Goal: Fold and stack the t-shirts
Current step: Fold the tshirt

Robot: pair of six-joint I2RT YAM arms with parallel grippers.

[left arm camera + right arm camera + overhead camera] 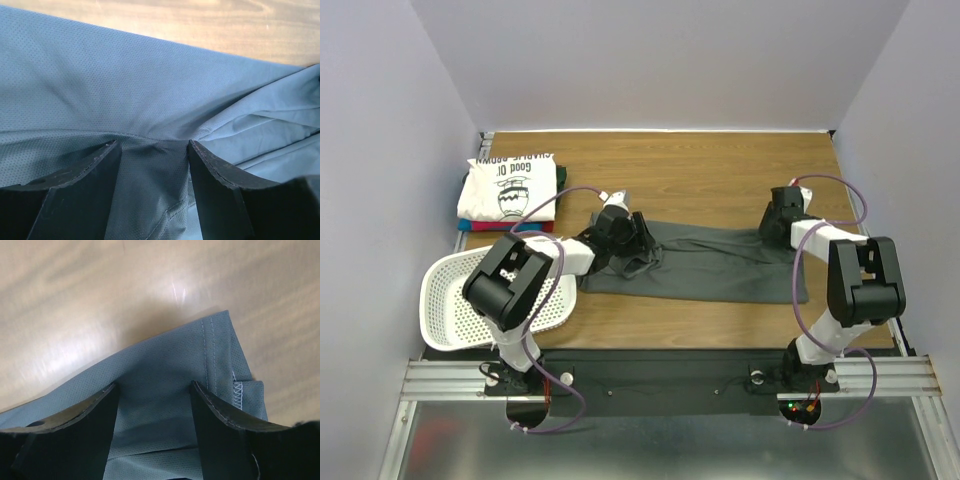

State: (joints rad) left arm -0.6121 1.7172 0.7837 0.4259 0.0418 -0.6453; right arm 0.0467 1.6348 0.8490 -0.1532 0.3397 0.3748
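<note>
The dark grey t-shirt point(720, 262) lay flat across the middle of the table point(720, 165), running from left to right, with its left part bunched into folds. A stack of folded t-shirts point(506, 215) sat at the far-left corner of the table. The white t-shirt point(510, 185) was on top of it, and red and blue edges showed beneath.

The white perforated basket point(445, 290) stood tilted at the near-left edge of the table, partly hidden by the left arm. What it contained could not be determined.

The dark print on the white t-shirt read "Good Ol' Charlie Brown", upside down in the top view, above a graphic.

The left end effector point(642, 240) was positioned over the bunched left part of the dark grey t-shirt. In the left wrist view its jaws stood moderately apart, with both fingertips point(107, 150) pressed onto the cloth and a pucker of fabric between them.

The right end effector point(782, 215) was positioned at the far-right corner of the same t-shirt. In the right wrist view its jaws also stood moderately apart. The stitched hem point(210, 347) lay just beyond the right finger, and cloth filled the gap between the fingers. Neither end effector was closed on the fabric.
</note>
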